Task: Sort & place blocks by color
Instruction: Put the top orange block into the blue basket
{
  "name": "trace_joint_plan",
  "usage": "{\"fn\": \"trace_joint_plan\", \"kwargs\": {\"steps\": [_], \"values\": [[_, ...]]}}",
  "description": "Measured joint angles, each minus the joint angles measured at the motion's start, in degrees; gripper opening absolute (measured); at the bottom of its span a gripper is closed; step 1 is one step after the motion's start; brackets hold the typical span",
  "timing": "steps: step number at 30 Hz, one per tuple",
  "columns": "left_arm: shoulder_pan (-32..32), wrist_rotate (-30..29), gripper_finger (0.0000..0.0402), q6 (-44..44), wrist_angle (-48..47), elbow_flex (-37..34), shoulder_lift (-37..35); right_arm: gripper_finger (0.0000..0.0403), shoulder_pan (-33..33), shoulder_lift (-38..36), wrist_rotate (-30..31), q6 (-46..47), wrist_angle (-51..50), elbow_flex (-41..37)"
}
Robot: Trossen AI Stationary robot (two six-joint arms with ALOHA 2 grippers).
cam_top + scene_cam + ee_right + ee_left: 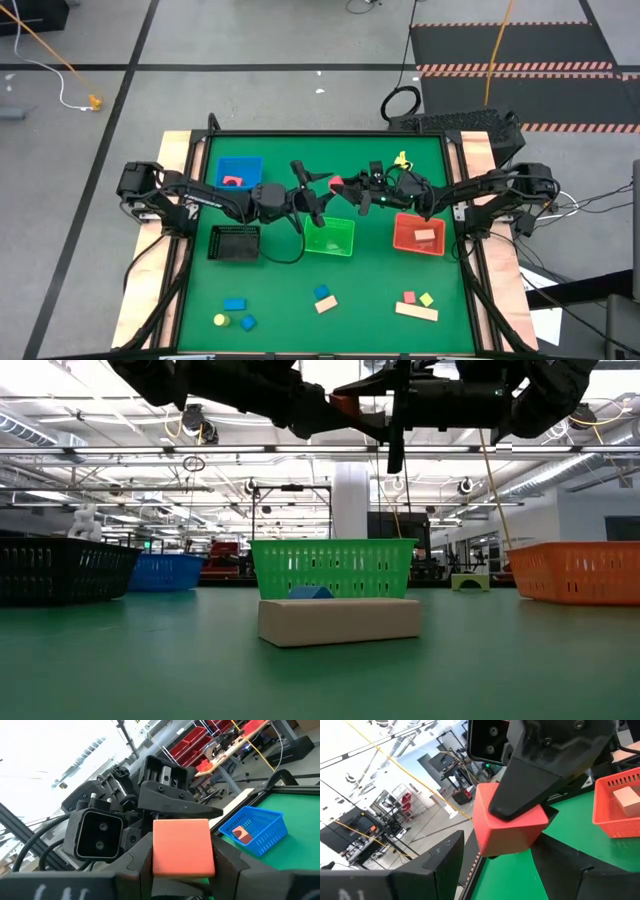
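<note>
Four bins on the green table (330,280).

Blue bin (240,172): one red-pink block (233,181) inside; it also shows through the mesh in the right wrist view.
Black bin (236,243): nothing seen in it.
Green bin (329,236): the middle one, taken as landmark. Nothing seen in it.
Red bin (419,234): one tan block (425,236) inside.

Red cube (337,184): held in the air just beyond the green bin's far edge, between the two grippers. Right gripper (182,865) has its fingers clamped on the cube's sides. Left gripper (318,195) meets it from the blue-bin side; its fingers bracket the cube, one on either side in the left wrist view, but whether they actually pinch it I cannot tell.

Loose blocks on the near side of the green bin, eight counted:
- blue, three: blue bar (234,304) and small blue piece (248,322) toward the black-bin side; blue wedge (322,292) straight in front of the green bin.
- yellow, two: yellow cylinder (220,320) and yellow cube (426,299).
- tan, two: short tan bar (326,304) touching the blue wedge; long tan bar (416,312) toward the red-bin side.
- red, one: small red block (408,297).
</note>
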Motion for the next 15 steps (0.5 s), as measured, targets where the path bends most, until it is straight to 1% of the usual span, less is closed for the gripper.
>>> {"fn": "trace_joint_plan", "kwargs": {"steps": [3,5,8,15], "values": [[-0.1,0.0,0.0212,-0.1,-0.1,0.0,0.0,0.0123,0.0,0.0,0.0,0.0,-0.4,0.0],[-0.4,0.1,0.0186,0.0,-0.3,0.0,0.0,0.0124,0.0,0.0,0.0,0.0,-1.0,0.1],[-0.5,-0.1,0.0135,0.1,-0.5,0.0,0.0,0.0135,0.0,-0.1,0.1,0.0,-1.3,0.1],[-0.7,0.0,0.0132,-0.5,-0.3,0.0,0.0,0.0200,-0.7,0.0,-0.4,-0.1,-3.5,0.1]]}}
